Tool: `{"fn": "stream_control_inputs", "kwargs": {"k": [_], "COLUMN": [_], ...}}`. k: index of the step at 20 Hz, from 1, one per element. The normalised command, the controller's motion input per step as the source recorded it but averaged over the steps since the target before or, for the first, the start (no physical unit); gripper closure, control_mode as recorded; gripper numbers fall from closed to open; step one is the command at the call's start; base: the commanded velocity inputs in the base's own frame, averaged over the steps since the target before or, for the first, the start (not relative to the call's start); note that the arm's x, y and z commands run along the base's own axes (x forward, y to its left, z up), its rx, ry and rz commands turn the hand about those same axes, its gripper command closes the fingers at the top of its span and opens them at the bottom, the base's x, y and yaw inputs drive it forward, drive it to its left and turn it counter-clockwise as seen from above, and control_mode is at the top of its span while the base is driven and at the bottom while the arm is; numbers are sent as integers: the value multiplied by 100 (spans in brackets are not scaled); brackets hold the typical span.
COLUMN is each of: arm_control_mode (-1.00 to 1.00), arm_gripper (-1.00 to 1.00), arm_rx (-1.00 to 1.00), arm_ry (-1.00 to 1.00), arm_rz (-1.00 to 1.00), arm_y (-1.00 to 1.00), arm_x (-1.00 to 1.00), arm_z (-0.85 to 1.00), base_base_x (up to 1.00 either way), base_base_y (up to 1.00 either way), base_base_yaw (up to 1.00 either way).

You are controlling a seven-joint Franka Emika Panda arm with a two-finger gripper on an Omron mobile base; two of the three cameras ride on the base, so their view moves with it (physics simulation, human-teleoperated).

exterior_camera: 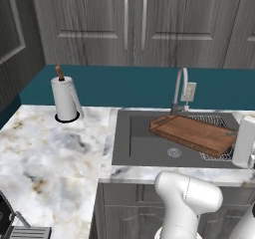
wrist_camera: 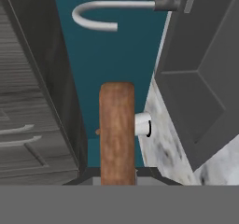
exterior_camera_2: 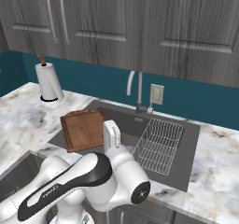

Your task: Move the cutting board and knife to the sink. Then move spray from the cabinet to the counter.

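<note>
- we see the cutting board [exterior_camera: 195, 133] tilted over the sink [exterior_camera: 144, 148], one end above the wire rack [exterior_camera_2: 158, 146];
- our pincer [wrist_camera: 117, 181] is clamped shut on the board's edge;
- the faucet [exterior_camera_2: 138, 93] stands behind; a paper towel roll [exterior_camera: 65, 98] is on the counter [exterior_camera: 45, 158].

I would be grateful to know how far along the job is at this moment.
The cutting board is over the sink, held in the air, and the claw is shut on its edge, so that move is in hand, not released. The knife and the spray are left to do.
</note>
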Motion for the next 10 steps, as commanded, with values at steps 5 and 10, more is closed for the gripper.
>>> {"fn": "stream_control_inputs", "kwargs": {"k": [5, 10], "arm_control_mode": [100, -100], "arm_gripper": [100, 100], "arm_rx": [0, -1], "arm_ry": [0, 10], "arm_rz": [0, -2], "arm_y": [0, 0], "arm_x": [0, 16], "arm_z": [0, -3], "base_base_x": [0, 0], "base_base_y": [0, 0], "base_base_yaw": [0, 0]}}
